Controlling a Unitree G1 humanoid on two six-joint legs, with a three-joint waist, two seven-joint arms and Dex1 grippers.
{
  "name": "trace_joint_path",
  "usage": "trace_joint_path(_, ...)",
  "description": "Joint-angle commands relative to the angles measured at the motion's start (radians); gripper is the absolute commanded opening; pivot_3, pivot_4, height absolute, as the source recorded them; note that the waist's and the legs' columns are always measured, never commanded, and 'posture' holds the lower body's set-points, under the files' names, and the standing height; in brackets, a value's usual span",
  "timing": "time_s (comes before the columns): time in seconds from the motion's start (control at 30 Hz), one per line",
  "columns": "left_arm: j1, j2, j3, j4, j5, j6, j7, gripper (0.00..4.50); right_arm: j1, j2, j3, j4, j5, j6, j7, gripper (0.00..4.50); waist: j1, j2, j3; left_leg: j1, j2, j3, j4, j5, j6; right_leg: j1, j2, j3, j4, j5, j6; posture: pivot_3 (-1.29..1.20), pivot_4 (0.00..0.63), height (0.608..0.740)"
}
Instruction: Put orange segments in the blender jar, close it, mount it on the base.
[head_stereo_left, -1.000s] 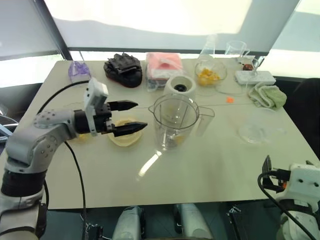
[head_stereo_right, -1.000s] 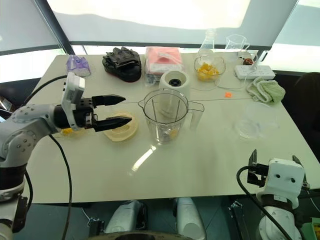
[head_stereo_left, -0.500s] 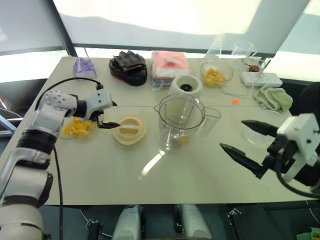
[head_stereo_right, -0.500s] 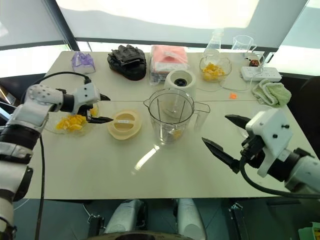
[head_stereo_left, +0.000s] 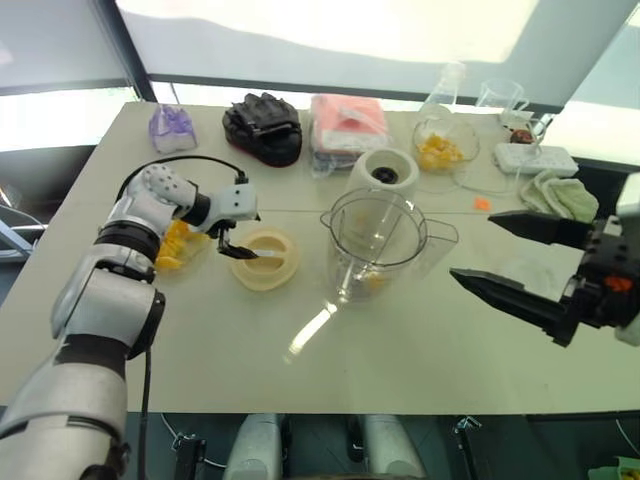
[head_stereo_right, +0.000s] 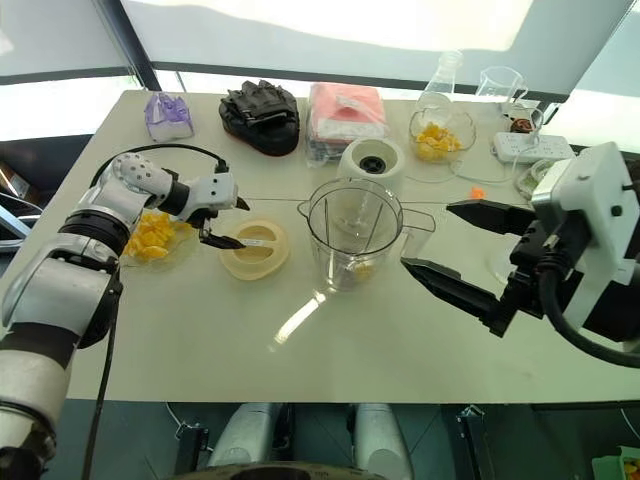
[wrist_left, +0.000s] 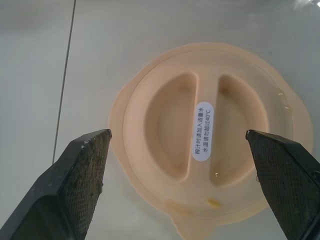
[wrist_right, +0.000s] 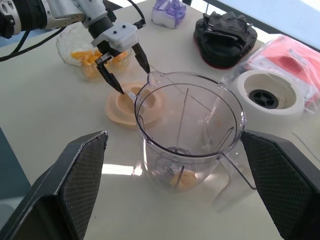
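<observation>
Over the last second the left gripper (head_stereo_left: 232, 237) dropped from beside the blender jar (head_stereo_left: 373, 243) to just over the cream lid (wrist_left: 207, 141), jaws spread wide astride it, nothing held. The right gripper (head_stereo_right: 452, 250) rose into view beside the jar, jaws apart and empty. A few orange segments (wrist_right: 181, 178) lay in the jar, though how many was unclear. The base (head_stereo_left: 384, 172) stood just behind it. Judged: loading done, capping next.

Head views high above table (head_stereo_left: 420, 340), left wrist close over lid (wrist_left: 205, 135), right wrist facing jar (wrist_right: 187, 135)
</observation>
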Motion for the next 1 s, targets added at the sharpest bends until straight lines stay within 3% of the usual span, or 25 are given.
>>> trace_joint_path(0.03,-0.034,-0.008,0.002,0.013,0.035,-0.033,-0.021,4.50,0.015,0.025,-0.053,-0.023,0.007,0.016,-0.013,4.45,0.001,0.000,0.000,0.000,0.000,0.000,0.000,0.000,0.000,0.000,0.000,0.000,0.000,0.000,0.000,0.00,0.150,0.740)
trace_joint_path(0.43,0.004,-0.092,-0.006,0.061,0.122,-0.034,0.003,4.50,0.025,0.039,-0.031,-0.085,0.104,-0.052,-0.117,4.45,0.000,0.000,-0.001,0.001,0.001,-0.001,0.003,0.000,0.000,0.000,0.001,0.001,0.004,0.001,0.001,0.00,0.150,0.740)
trace_joint_path(0.73,0.000,-0.151,-0.002,0.097,0.162,0.085,0.069,4.50,0.051,0.062,0.011,-0.118,0.079,-0.079,-0.142,4.45,0.000,-0.001,-0.001,0.000,0.001,-0.001,0.009,0.000,0.000,0.001,0.002,0.001,0.006,0.003,0.003,0.00,0.150,0.740)
trace_joint_path(0.9,0.007,-0.162,-0.018,0.104,0.199,0.116,0.102,4.50,0.071,0.073,0.016,-0.136,0.055,-0.081,-0.142,4.45,0.000,-0.001,-0.001,0.007,0.002,-0.001,0.013,0.000,0.000,0.010,0.001,0.001,0.006,0.003,-0.001,0.00,0.150,0.740)
trace_joint_path(1.0,0.015,-0.166,-0.022,0.106,0.211,0.120,0.108,3.65,0.078,0.076,0.016,-0.140,0.045,-0.085,-0.140,4.50,0.000,-0.001,-0.001,0.015,0.002,0.000,0.013,0.000,0.000,0.017,0.001,0.002,0.005,0.004,-0.003,0.00,0.150,0.740)
